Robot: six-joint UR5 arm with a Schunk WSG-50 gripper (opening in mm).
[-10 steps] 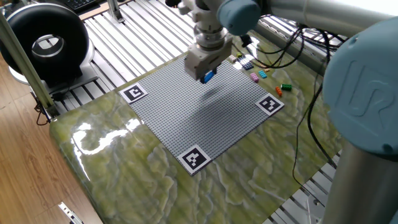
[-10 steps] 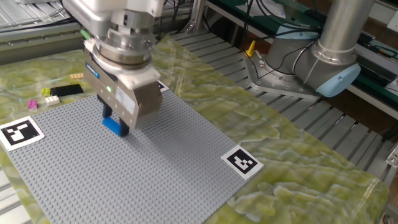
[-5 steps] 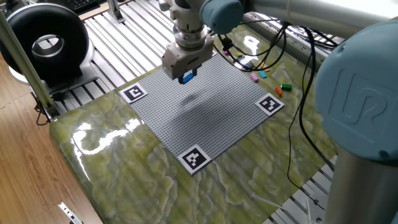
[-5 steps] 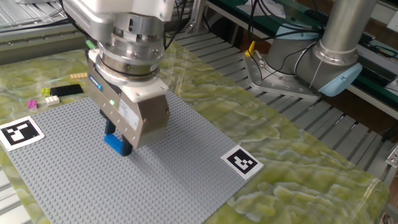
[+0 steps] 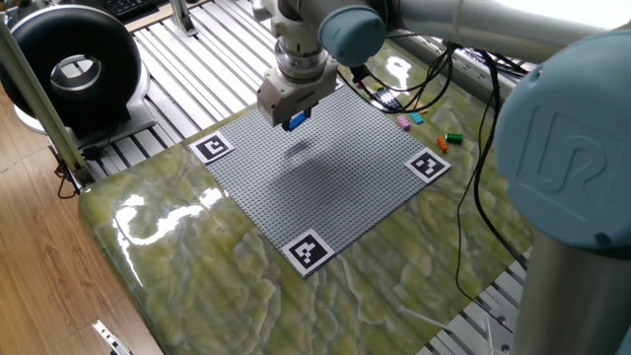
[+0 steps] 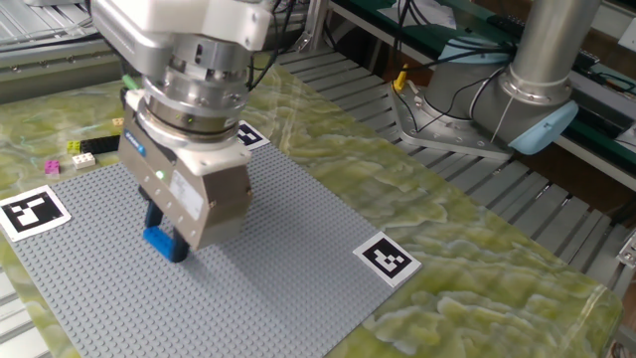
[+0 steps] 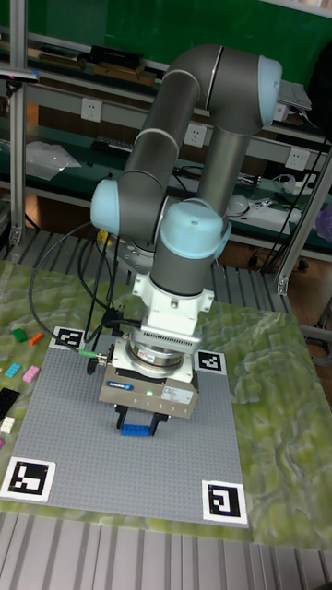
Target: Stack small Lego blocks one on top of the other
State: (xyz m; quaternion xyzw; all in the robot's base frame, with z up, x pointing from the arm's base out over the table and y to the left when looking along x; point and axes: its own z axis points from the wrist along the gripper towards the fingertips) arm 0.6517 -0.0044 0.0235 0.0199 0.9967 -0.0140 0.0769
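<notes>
The gripper (image 6: 165, 242) points straight down, its two fingers clenched on a blue Lego brick (image 6: 164, 244) that sticks out below the fingertips. In the tall fixed view the same brick (image 7: 138, 430) shows as a flat blue bar held level under the gripper (image 7: 140, 424). Held flat like that, I'd guess its studs stay square to whatever it gets pressed onto.

It hangs low over the grey studded baseplate (image 6: 278, 249), near the middle toward one edge; from one fixed view the shadow under the brick (image 5: 295, 121) lies a little apart from it, so I judge it isn't seated yet.

The other small bricks sit off the plate on the green marbled desk (image 6: 467, 249): a pink brick (image 5: 404, 123), a cyan one (image 5: 416, 117), and an orange brick (image 5: 442, 144) beside a green brick (image 5: 454, 137), well apart from the gripper. Nothing looks stacked so far, so this is likely the base piece.

Black-and-white marker tags (image 5: 309, 250) mark the baseplate's corners, probably for the cameras to locate it.
</notes>
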